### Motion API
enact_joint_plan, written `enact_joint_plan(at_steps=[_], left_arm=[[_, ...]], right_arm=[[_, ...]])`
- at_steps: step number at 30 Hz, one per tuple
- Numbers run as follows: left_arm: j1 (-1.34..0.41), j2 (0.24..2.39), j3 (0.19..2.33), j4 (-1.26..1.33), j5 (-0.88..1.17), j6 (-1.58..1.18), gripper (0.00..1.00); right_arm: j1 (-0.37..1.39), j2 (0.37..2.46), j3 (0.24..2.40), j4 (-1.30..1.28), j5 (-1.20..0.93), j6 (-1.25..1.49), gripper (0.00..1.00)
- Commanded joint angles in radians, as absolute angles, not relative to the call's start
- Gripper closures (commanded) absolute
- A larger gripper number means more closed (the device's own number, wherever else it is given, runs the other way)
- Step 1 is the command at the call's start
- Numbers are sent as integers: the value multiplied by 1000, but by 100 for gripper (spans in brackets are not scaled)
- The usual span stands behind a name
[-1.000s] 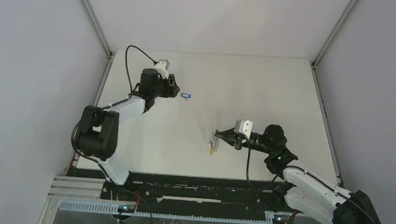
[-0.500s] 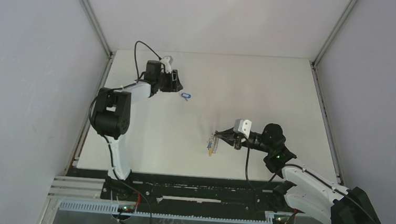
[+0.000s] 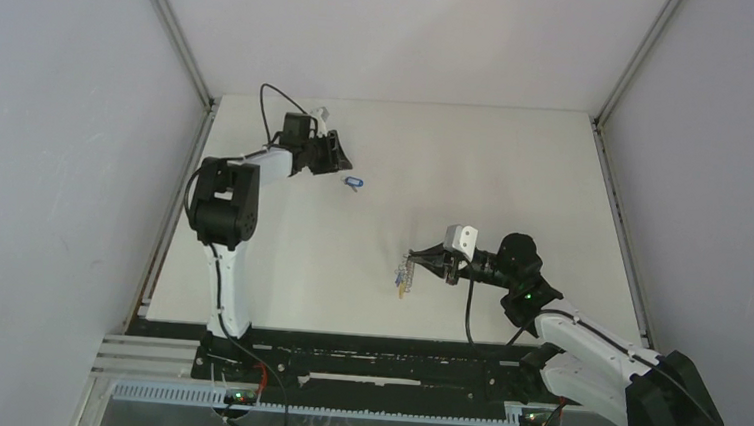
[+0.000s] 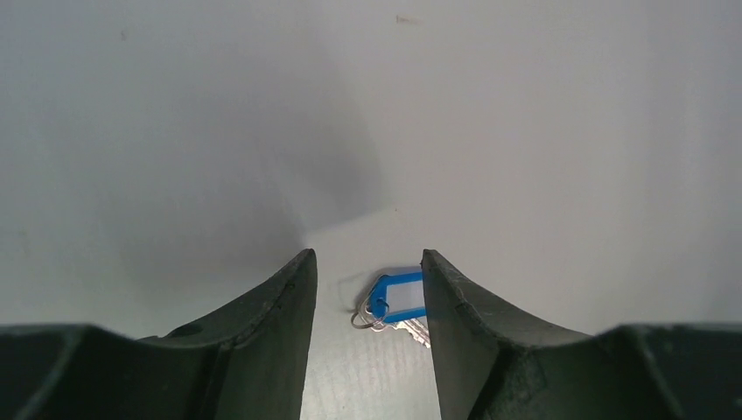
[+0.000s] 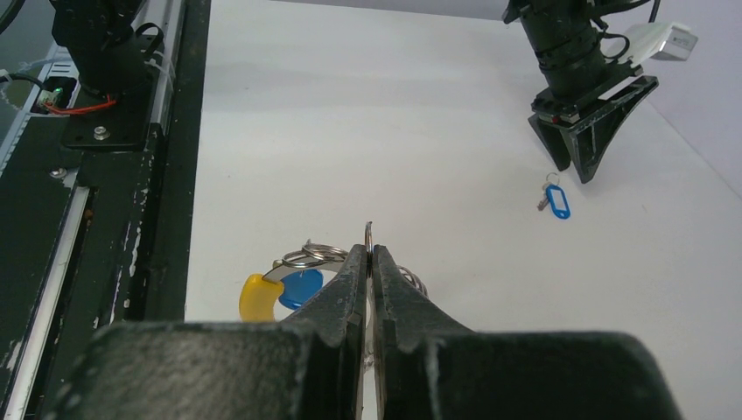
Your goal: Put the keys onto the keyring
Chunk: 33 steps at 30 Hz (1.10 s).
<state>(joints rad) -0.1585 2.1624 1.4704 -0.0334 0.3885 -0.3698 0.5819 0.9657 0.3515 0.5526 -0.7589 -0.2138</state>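
Left gripper [image 3: 340, 161] is out at the table's [image 3: 517, 163] 11 o'clock, tips pointing toward 4. My jaws there stand partly apart, nothing between the pads. In the left wrist view [image 4: 367, 262] the gap frames the key [image 4: 398, 297]. It lies flat on the table, close against the inner edge of my right-hand finger [image 4: 455, 324], clear of the other one. It has a blue tag with a white label, a small silver ring at its 9 o'clock end and a silver blade poking out at 5. I can't tell from that view whether the finger touches it.

From above, the key [image 3: 355, 182] sits just beside the left tips, at their 4 o'clock.

Right gripper [image 3: 415, 257] reaches in from 3 o'clock, tips pointing toward 9, near table centre. Its jaws are pinched tight. In the right wrist view [image 5: 370, 249] a thin silver edge stands up between the tips, which looks like the keyring [image 5: 313, 255] held edge-on. The rest of the keyring bunches just under the tips at 7 o'clock: silver loops, a yellow piece [image 5: 254, 297] and a blue key head [image 5: 304, 287] beside it.

From above, the keyring [image 3: 405, 275] is at 5 o'clock from the key, well apart from it. The right wrist view also shows the key [image 5: 557, 203] at 2 o'clock, just below the left gripper [image 5: 584, 153].
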Motion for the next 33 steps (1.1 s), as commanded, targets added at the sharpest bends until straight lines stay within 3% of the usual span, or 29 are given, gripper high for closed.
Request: enact_joint_plan(at_steps=[1, 13, 33], left_arm=[[-157, 2181, 1511, -21, 435, -464, 48], [-175, 2117, 1369, 85, 511, -516, 50], [-179, 1971, 1217, 54, 366, -441, 50]], right_arm=[[572, 963, 366, 620, -779, -185, 100], [571, 962, 369, 620, -782, -180, 100], [571, 963, 369, 627, -788, -169, 100]])
